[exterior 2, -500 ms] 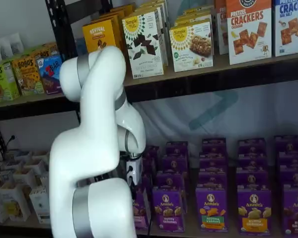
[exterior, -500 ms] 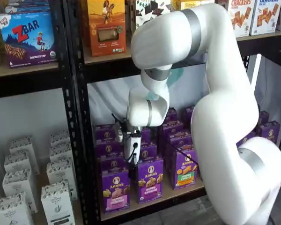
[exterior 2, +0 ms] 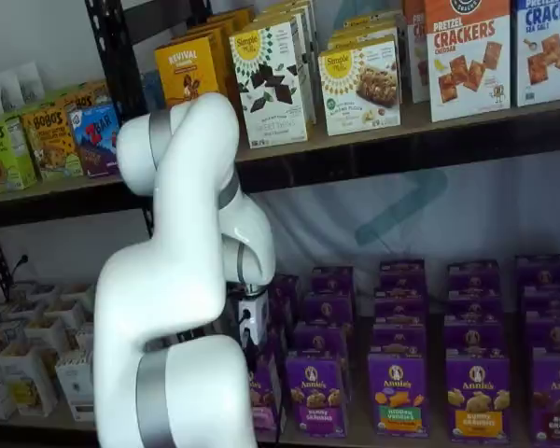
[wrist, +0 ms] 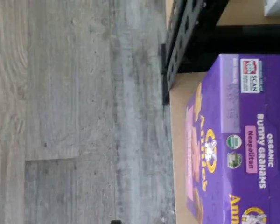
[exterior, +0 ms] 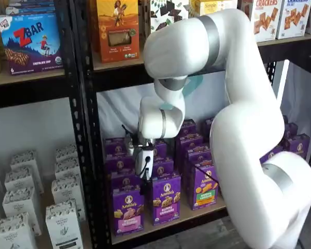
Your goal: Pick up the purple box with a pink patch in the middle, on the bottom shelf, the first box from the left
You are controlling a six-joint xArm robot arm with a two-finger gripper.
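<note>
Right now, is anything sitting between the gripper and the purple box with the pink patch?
No. In a shelf view the gripper hangs over the purple box on the bottom shelf, nothing between. Its black fingers don't show clearly.

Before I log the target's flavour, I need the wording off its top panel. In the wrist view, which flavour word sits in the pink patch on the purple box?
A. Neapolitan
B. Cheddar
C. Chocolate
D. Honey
A: the purple box reads "Organic Bunny Grahams" with "Neapolitan" in its pink patch.
</note>
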